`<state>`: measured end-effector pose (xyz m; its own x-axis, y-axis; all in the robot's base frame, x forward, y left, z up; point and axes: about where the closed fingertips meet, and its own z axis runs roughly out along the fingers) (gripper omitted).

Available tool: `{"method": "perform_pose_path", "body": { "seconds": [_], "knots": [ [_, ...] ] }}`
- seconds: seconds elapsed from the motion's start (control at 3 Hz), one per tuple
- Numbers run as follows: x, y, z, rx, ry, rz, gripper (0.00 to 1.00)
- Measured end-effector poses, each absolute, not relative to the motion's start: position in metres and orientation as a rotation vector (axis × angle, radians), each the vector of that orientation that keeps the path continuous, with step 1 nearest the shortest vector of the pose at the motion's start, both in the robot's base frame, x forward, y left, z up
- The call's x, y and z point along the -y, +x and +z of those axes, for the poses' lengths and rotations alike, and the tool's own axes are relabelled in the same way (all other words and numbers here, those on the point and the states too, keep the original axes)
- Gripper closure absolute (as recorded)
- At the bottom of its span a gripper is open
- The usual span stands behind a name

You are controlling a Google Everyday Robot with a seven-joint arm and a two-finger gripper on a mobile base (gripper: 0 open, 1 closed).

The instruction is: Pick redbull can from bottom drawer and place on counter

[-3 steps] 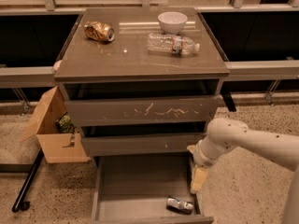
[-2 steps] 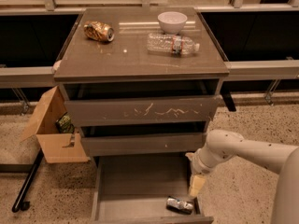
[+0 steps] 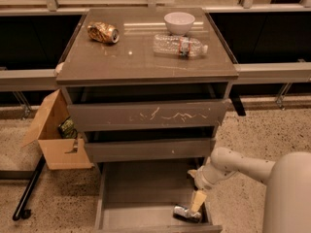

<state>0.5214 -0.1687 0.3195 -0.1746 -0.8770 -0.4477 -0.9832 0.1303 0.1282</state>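
The redbull can (image 3: 186,213) lies on its side in the front right corner of the open bottom drawer (image 3: 141,188), its shiny silver end facing left. My gripper (image 3: 197,201) hangs from the white arm that comes in from the right. It points down into the drawer, right above the can's right end and very close to it or touching it. The counter (image 3: 141,57) is the glossy grey-brown top of the cabinet, well above the gripper.
On the counter lie a dented gold can (image 3: 103,32), a white bowl (image 3: 179,22) and a clear plastic bottle (image 3: 179,45). The two upper drawers (image 3: 146,115) stick out slightly over the bottom drawer. An open cardboard box (image 3: 56,135) stands on the floor at the left.
My gripper has moved down and slightly left into the bottom drawer, closer to the can. The can and the things on the counter have not moved.
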Motion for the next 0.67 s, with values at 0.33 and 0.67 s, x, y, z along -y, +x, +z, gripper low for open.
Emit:
{"method": "perform_pose_path", "body": {
  "seconds": [0.33, 0.67],
  "knots": [
    [0.169, 0.521, 0.319, -2.146, -1.823, 0.579, 0.00],
    [0.163, 0.526, 0.289, -2.139, -1.849, 0.569, 0.00]
  ]
}}
